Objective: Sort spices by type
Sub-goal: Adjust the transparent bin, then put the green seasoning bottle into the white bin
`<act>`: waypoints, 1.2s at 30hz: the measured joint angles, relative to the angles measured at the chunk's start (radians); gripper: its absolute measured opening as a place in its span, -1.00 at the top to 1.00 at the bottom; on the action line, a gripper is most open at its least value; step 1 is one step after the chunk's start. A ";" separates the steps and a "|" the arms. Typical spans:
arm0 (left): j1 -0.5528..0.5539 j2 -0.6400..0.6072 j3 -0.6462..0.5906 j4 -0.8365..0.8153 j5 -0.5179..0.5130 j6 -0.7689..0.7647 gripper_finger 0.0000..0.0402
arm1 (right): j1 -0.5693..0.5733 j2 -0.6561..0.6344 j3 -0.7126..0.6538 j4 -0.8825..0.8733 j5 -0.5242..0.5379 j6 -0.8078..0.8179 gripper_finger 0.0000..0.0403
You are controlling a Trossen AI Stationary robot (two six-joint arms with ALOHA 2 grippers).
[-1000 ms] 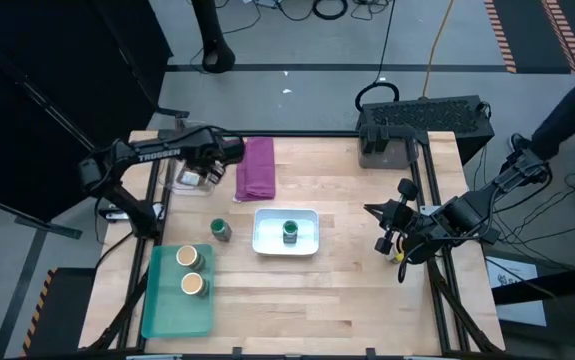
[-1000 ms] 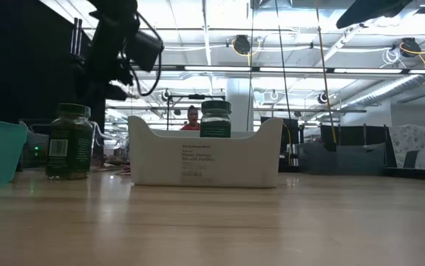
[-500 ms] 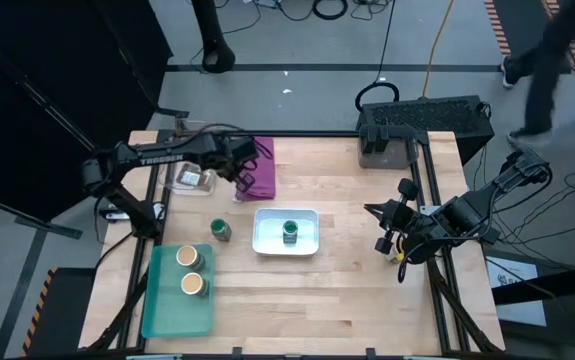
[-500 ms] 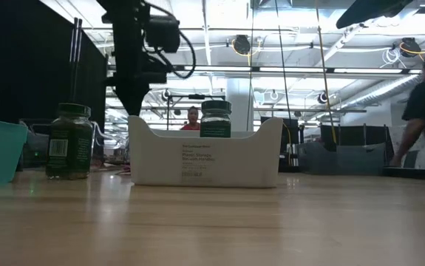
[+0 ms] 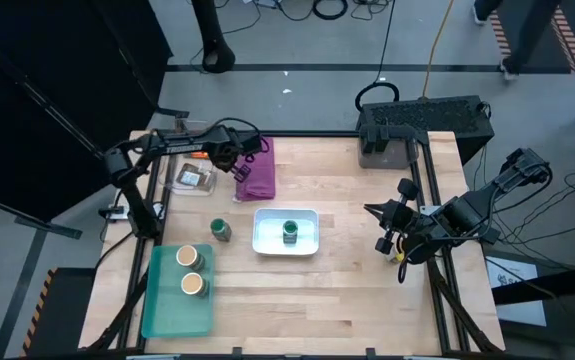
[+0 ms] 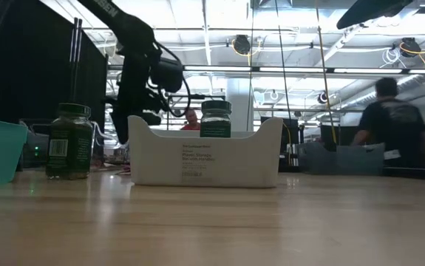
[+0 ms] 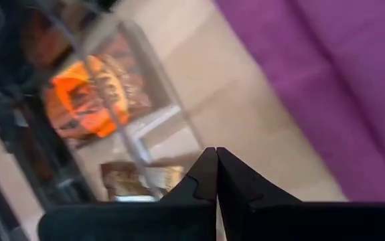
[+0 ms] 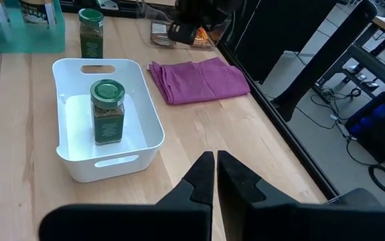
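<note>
Two sorted groups: tan-lid jars [image 5: 189, 270] in teal bin [image 5: 157, 315]; one green-lid jar [image 5: 290, 231] in white bin [image 5: 307, 246], the other [image 5: 221, 230] just beside it.
Packets: orange packet [image 7: 78, 100] in clear container [image 5: 189, 178], far beyond white bin.
Left gripper [image 5: 235, 162]: fingers closed, empty, between container and purple cloth [image 5: 258, 168].
Right gripper [image 5: 386, 228]: closed, empty, well apart from white bin.

green-lidded jar [image 5: 290, 232] upright in tray

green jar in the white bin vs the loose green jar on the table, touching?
Apart. The high view shows one green-lid jar inside the white bin, the other jar on bare wood outside it, the bin wall and a gap between.
</note>
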 joint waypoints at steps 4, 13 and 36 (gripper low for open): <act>0.031 0.010 0.000 -0.005 -0.033 0.000 0.98 | 0.000 0.000 0.000 -0.001 0.000 0.000 1.00; 0.083 0.008 0.000 0.003 -0.086 0.001 0.98 | 0.000 0.000 0.000 -0.001 0.000 0.003 1.00; -0.358 -0.225 0.041 0.042 -0.158 -0.053 0.95 | 0.000 0.010 -0.015 -0.007 -0.001 0.084 1.00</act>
